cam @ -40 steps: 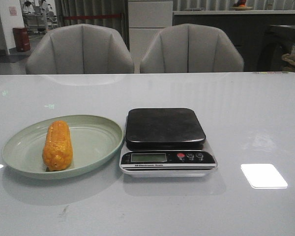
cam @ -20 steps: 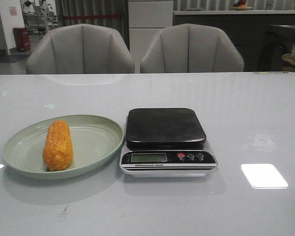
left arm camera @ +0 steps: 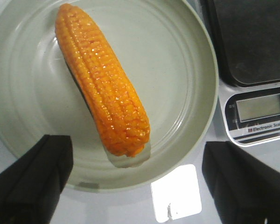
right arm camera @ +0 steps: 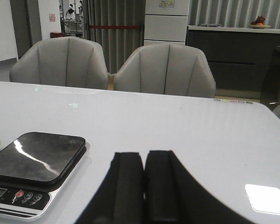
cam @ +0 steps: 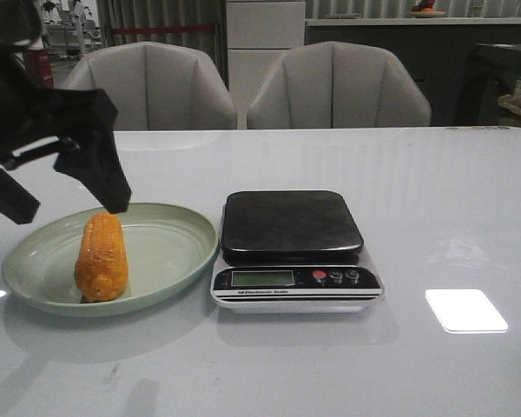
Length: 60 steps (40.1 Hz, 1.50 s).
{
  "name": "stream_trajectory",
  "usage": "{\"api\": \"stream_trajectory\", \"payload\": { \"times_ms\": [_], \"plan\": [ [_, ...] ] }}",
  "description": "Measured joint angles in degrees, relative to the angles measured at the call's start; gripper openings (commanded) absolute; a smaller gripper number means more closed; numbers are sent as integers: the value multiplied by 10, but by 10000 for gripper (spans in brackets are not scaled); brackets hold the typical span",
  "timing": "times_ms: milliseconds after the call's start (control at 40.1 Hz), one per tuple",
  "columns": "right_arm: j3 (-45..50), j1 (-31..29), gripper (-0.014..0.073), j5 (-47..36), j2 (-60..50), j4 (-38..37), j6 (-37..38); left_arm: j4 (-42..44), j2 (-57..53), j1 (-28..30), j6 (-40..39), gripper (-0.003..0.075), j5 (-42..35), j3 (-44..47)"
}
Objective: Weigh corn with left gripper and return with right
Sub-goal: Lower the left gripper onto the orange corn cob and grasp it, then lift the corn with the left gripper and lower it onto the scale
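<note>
left tool [cam: 65,207] is hovering wide over corn [cam: 102,256]; it should be straddling the cob's middle, closing squarely.

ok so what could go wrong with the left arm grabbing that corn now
The corn is a rounded cob lying loose in the shallow plate, so it may roll as the open left gripper closes on it. The plate's rim sits right beside the scale, so a finger catching the rim could shove the plate into the scale. The cob lies at an angle between the fingers, so the grip may be off centre.
</note>
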Motion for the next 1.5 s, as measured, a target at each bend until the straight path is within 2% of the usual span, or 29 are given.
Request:
{"api": "stream_trajectory", "payload": {
  "times_ms": [224,299,424,499,573,623,698,823,1022,1172,1421,1496],
  "plan": [
    [0,0,139,0,0,0,0,0,80,-1,0,620,-4,-29],
    [0,0,139,0,0,0,0,0,99,-1,-1,594,-5,-37],
    [0,0,139,0,0,0,0,0,129,-1,-6,457,-5,-52],
    [0,0,139,0,0,0,0,0,144,-1,-7,332,-4,-59],
    [0,0,139,0,0,0,0,0,154,-1,-8,172,2,-67],
    [0,0,139,0,0,0,0,0,156,-1,-8,100,6,-76],
    [0,0,139,0,0,0,0,0,157,-1,-8,125,19,-95],
    [0,0,139,0,0,0,0,0,144,-11,-8,121,31,-138],
    [0,0,139,0,0,0,0,0,133,-61,-8,121,29,-195],
    [0,0,139,0,0,0,0,-11,159,-105,-8,122,13,-214],
    [0,0,139,0,0,0,0,-47,213,-131,-8,127,0,-235],
    [0,0,139,0,0,0,0,-53,224,-138,-4,161,-4,-242]
  ]
}}
